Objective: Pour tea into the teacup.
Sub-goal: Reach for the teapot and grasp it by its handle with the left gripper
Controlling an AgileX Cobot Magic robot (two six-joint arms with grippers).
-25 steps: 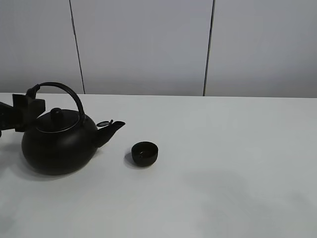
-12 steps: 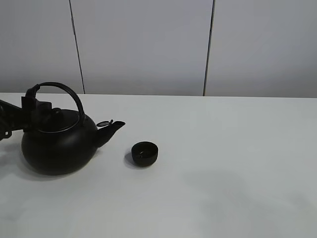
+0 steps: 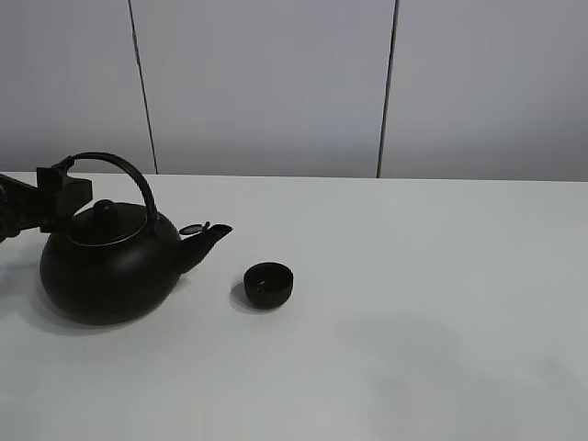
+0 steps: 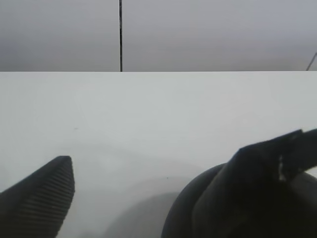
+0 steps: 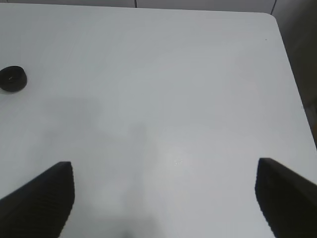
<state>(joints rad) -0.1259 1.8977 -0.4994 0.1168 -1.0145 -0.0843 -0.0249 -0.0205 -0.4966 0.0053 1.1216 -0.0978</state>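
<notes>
The teacup (image 3: 268, 284), tiny, black and handleless, stands on the white table just right of the spout of the big black kettle (image 3: 108, 266). The kettle has an arched handle (image 3: 129, 175) and stands upright at the left. My left gripper (image 3: 62, 193) is at the handle's left end, above the kettle's shoulder. In the left wrist view it (image 4: 173, 153) is open, with the kettle's dark body (image 4: 183, 218) low between and under the fingers. I cannot tell whether the handle lies between them. My right gripper (image 5: 163, 168) is open and empty over bare table, with the teacup (image 5: 12, 79) far off.
The white table (image 3: 413, 276) runs back to grey wall panels (image 3: 266, 83). Its right edge and rounded far corner (image 5: 292, 99) show in the right wrist view. The right arm is outside the exterior view.
My left gripper has shifted slightly by the kettle's handle, first toward the lid, then up a little. The kettle and the teacup have not moved.
</notes>
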